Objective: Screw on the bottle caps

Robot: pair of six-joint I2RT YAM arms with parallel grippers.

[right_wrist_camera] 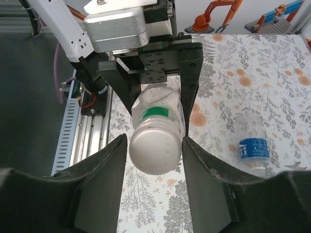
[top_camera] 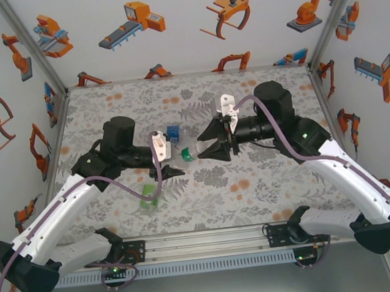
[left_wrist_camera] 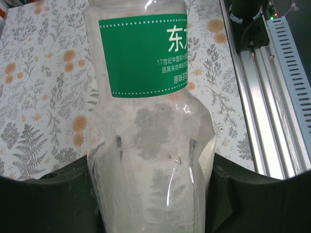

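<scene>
The left gripper [left_wrist_camera: 155, 194] clamps the green-labelled bottle [left_wrist_camera: 143, 53] by its body, at the middle of the top view over the table [top_camera: 275, 179]. The right gripper [right_wrist_camera: 155, 162] is closing on the bottle's white cap [right_wrist_camera: 155, 150]. A blue bottle [right_wrist_camera: 253, 148] lies on the table at the right of the right wrist view.

Robot lab cell, printed walls [top_camera: 185, 49], aluminium rail [top_camera: 205, 246]

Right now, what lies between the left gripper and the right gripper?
The green-labelled bottle: the left gripper clamps it and its round white end sits between the fingers of the right gripper, as the right wrist view shows.
</scene>
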